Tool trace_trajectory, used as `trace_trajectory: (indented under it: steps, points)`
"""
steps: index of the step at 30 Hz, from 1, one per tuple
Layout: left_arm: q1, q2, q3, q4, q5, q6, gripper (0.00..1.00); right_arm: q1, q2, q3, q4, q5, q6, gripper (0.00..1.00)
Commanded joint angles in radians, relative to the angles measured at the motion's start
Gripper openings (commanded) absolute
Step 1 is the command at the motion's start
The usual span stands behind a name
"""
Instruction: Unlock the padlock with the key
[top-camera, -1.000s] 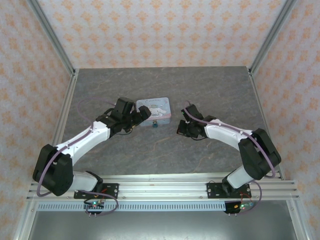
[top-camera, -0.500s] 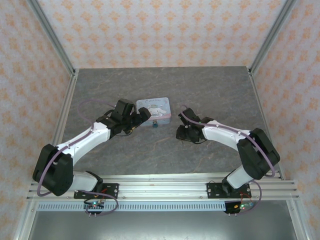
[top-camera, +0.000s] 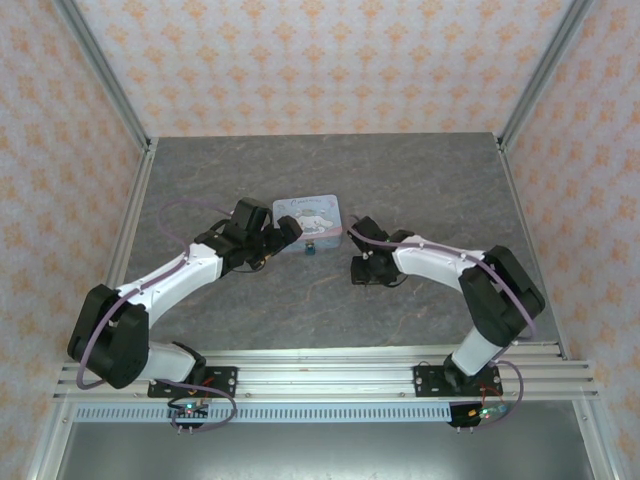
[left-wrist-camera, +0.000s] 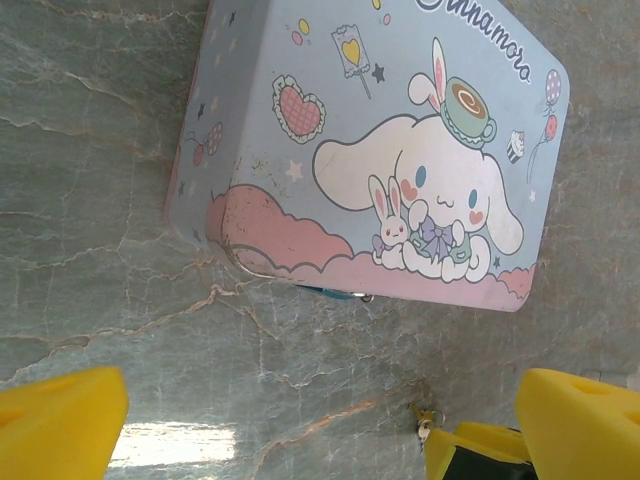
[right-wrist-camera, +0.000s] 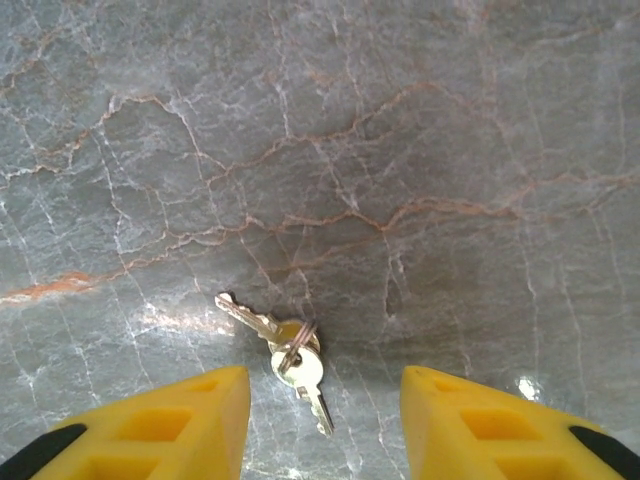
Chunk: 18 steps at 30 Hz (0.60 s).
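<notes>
Two keys (right-wrist-camera: 308, 372) on one ring (right-wrist-camera: 296, 338) lie flat on the bench (right-wrist-camera: 450, 150) between the spread right jaws. Looks like the pickup step: drop and pinch one. They run diagonally, tips pointing opposite ways. Left jaws are apart too, by the tin (left-wrist-camera: 400, 150); padlock (top-camera: 311, 248) sits right at its near edge.

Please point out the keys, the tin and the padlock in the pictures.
keys (right-wrist-camera: 291, 342): right wrist view, on the ring joining the two.
tin (left-wrist-camera: 400, 170): left wrist view, on the cartoon dog of its lid.
padlock (top-camera: 311, 249): top external view, on its blue body.
</notes>
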<state>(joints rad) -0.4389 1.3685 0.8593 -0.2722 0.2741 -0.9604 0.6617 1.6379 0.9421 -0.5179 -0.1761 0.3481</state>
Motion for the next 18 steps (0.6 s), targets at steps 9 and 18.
trace_trajectory:
  steps: [9, 18]
  points:
    - [-0.009, 0.001, -0.003, -0.007, -0.016, 0.009, 1.0, 0.019, 0.086, 0.072, -0.062, 0.043, -0.086, 0.37]
    - [-0.009, 0.006, -0.003, -0.004, -0.018, 0.009, 1.0, 0.037, 0.115, 0.082, -0.088, 0.088, -0.103, 0.34]
